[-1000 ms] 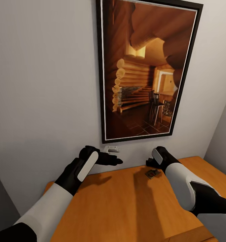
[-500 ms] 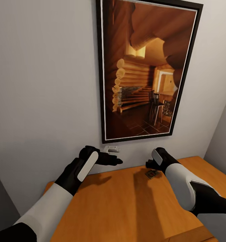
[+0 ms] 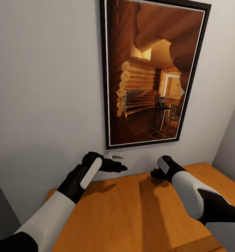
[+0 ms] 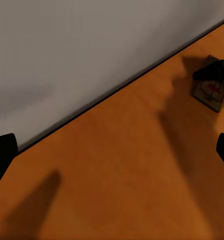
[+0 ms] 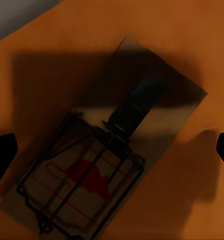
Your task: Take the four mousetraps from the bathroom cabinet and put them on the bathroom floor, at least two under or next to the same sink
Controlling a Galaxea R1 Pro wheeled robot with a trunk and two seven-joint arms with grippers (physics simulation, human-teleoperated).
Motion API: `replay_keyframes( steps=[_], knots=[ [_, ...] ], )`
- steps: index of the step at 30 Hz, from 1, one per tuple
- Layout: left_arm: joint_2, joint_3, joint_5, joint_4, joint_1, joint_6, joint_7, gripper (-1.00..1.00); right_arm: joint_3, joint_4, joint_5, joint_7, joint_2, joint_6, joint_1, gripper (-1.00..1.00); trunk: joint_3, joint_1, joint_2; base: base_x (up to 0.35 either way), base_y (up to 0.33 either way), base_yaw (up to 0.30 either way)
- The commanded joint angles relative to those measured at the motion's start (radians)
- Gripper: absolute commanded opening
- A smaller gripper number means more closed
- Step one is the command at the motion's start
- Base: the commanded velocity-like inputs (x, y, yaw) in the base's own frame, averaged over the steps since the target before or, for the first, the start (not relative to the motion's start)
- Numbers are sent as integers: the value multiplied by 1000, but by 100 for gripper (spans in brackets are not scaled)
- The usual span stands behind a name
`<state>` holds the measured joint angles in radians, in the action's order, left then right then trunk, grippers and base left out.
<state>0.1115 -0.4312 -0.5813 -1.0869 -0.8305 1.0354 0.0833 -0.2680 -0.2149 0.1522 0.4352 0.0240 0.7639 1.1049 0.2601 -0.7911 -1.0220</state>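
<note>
One mousetrap lies flat on the cabinet worktop near the wall. My right gripper hovers directly above it, jaws spread wide, holding nothing. My left gripper: jaws open, empty.

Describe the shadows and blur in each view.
Head view: both arms cast soft shadows on the cabinet top. Left wrist view: a dark streak runs toward the mousetrap, which looks blurry. Right wrist view: a shadow band darkens the trap's upper half, edges soft.
</note>
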Motion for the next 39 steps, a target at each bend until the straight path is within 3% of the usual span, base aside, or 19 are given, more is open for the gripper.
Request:
replay_keyframes(
  steps=[1,7,20,21,35,37,38,39],
  knots=[
    [0,-1,-9,-1,-1,3,9,100,1,-1,16,9,0,2,1,100,1,0,-1,0,0,0],
    [-1,-1,-9,0,-1,3,9,100,1,3,37,8,0,0,0,100,1,0,-1,0,0,0],
    [-1,-1,-9,1,-1,3,9,100,1,17,42,7,-2,-21,-2,100,1,0,-1,0,0,0],
    [-1,-1,-9,1,-1,3,9,100,1,17,43,7,-2,-23,-2,-100,1,0,-1,0,0,0],
    [-1,-1,-9,1,-1,3,9,100,2,36,41,-51,-35,-18,-2,-100,1,0,-1,0,0,0],
    [-1,-1,-9,1,-1,3,9,100,2,42,39,-47,-54,-17,-2,-100,1,0,-1,0,0,0],
    [-1,-1,-9,1,-1,3,9,100,4,44,35,-40,-87,-14,-2,-100,1,0,-1,0,0,0],
    [-1,-1,-9,1,-1,3,9,100,4,44,33,-36,-100,-13,-2,-100,1,0,-1,0,0,0]
  ],
)
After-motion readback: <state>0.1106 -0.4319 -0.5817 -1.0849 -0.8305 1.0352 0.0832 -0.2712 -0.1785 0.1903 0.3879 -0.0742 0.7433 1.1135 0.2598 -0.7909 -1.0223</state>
